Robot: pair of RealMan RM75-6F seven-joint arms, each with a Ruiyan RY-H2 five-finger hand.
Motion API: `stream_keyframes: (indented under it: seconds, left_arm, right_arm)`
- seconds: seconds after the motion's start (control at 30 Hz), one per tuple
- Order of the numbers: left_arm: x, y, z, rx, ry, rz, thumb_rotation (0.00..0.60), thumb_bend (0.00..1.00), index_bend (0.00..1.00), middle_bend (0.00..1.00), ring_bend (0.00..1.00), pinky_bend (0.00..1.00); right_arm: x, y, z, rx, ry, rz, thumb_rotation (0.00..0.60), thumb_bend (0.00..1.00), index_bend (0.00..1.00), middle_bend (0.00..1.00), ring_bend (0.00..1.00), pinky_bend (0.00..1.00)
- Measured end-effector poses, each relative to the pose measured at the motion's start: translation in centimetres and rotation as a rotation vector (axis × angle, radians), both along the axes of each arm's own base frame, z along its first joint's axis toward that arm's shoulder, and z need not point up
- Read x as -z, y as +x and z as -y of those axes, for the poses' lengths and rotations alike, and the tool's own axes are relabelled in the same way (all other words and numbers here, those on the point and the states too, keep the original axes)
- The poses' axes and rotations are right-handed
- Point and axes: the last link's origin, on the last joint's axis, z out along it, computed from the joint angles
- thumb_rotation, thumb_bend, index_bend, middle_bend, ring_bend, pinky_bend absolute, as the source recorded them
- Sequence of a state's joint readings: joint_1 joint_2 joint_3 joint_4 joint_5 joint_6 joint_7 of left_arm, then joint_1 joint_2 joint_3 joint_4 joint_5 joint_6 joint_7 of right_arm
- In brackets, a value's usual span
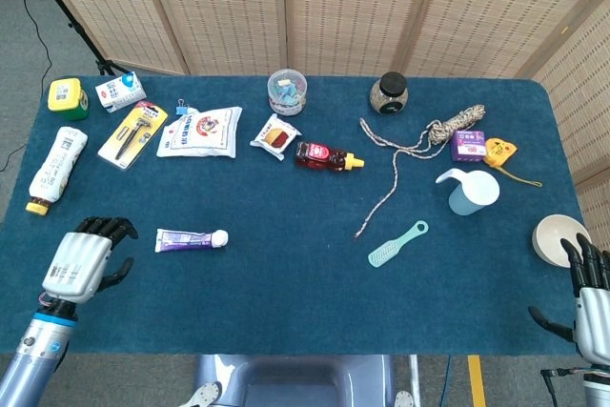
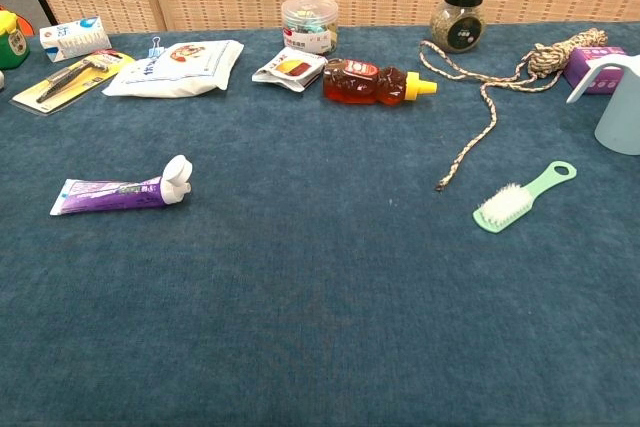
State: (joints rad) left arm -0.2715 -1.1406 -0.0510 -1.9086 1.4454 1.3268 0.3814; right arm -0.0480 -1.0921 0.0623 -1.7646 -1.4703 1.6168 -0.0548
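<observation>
The left hand (image 1: 81, 262) hovers over the near left part of the blue desk (image 1: 286, 283), holding nothing, its fingers bent forward but apart. The toothpaste tube (image 1: 191, 239) lies flat just to its right, cap end pointing away from it, not touching. The right hand (image 1: 593, 304) stands at the near right corner, fingers spread and empty, with the cream bowl (image 1: 559, 235) just beyond its fingertips.

No lettering is legible in either view. Print shows on the toothpaste tube (image 2: 118, 193), the white pouch (image 2: 178, 66), the small snack packet (image 2: 290, 68), the blue-and-white carton (image 2: 75, 38) and the purple box (image 1: 467, 145), but all of it is too small or blurred to read.
</observation>
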Motion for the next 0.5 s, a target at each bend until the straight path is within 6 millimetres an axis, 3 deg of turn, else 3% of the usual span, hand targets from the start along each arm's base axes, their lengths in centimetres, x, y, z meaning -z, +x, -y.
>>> stream_keyframes:
  seconds: [0.2, 0.5]
  left_arm:
    - [2.0, 0.7, -1.3, 0.010, -0.051, -0.024, 0.600, 0.32, 0.25, 0.26, 0.23, 0.26]
    - [6.4, 0.8, -3.9, -0.031, -0.137, -0.030, 0.600, 0.32, 0.28, 0.24, 0.23, 0.26]
  right_arm:
    - [-0.2, -0.1, 0.0, 0.002, -0.003, 0.000, 0.600, 0.00, 0.00, 0.00, 0.00, 0.00]
    - [-0.7, -0.2, -0.5, 0.019, -0.014, -0.002, 0.600, 0.00, 0.00, 0.00, 0.00, 0.00]
